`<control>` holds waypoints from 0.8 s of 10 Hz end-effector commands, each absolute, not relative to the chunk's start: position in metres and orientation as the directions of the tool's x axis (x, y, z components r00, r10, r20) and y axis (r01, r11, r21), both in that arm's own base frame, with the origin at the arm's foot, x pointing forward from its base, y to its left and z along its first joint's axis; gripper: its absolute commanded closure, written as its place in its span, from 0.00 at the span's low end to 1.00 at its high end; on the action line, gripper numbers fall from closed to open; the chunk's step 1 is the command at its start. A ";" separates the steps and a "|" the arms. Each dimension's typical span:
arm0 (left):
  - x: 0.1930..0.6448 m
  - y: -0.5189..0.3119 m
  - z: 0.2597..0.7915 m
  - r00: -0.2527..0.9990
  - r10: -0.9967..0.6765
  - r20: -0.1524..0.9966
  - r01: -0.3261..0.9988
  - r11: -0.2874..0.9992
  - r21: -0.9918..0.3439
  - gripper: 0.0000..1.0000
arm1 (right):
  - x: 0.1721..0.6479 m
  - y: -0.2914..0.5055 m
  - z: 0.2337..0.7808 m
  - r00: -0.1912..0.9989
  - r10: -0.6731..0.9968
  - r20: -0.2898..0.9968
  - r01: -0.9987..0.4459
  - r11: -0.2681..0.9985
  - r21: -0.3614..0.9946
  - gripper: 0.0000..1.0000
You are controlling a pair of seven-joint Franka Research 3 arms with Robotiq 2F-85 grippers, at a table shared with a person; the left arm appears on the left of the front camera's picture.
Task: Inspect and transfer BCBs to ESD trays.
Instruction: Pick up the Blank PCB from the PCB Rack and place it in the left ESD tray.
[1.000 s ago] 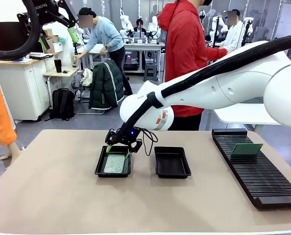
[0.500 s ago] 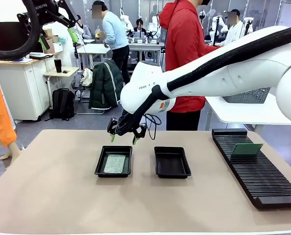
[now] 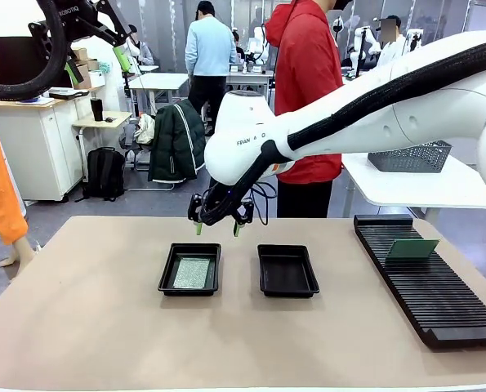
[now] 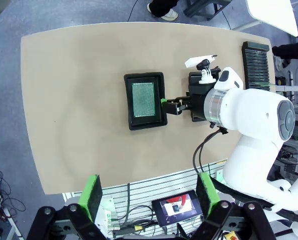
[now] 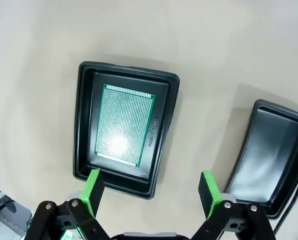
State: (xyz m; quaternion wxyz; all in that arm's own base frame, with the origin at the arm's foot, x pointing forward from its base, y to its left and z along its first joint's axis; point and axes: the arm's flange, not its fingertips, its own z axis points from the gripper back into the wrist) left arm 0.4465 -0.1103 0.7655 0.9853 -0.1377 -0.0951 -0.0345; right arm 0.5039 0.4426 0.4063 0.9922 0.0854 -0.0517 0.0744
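Observation:
One BCB (image 3: 193, 272) lies flat in the left ESD tray (image 3: 166, 278), with the other ESD tray (image 3: 287, 270) empty beside it. My right gripper (image 3: 217, 229) hangs open just above and behind the left tray, holding nothing. In the right wrist view its gripper (image 5: 151, 192) looks down on the BCB (image 5: 123, 125) in its tray (image 5: 83, 125) and on the empty tray (image 5: 271, 155). Another BCB (image 3: 412, 248) stands in the black rack (image 3: 426, 286). My left gripper (image 3: 97, 65) is raised high at the far left, and its wrist view shows that gripper (image 4: 150, 195) open beyond the table's edge.
A person in a red hoodie (image 3: 308, 90) stands at the table's far edge. A white side table with a grey mesh basket (image 3: 410, 155) is behind the rack. Bare tabletop (image 3: 87, 318) spreads left and in front of the trays.
My right gripper has lifted off the left tray and drawn up and slightly right, leaving the BCB lying in it. The left arm has not moved.

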 end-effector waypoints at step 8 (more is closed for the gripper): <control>0.446 -0.109 0.766 0.979 -0.040 0.198 0.093 0.960 -0.265 0.00 | 0.504 0.443 0.406 0.984 0.139 0.115 -0.156 0.974 0.162 0.00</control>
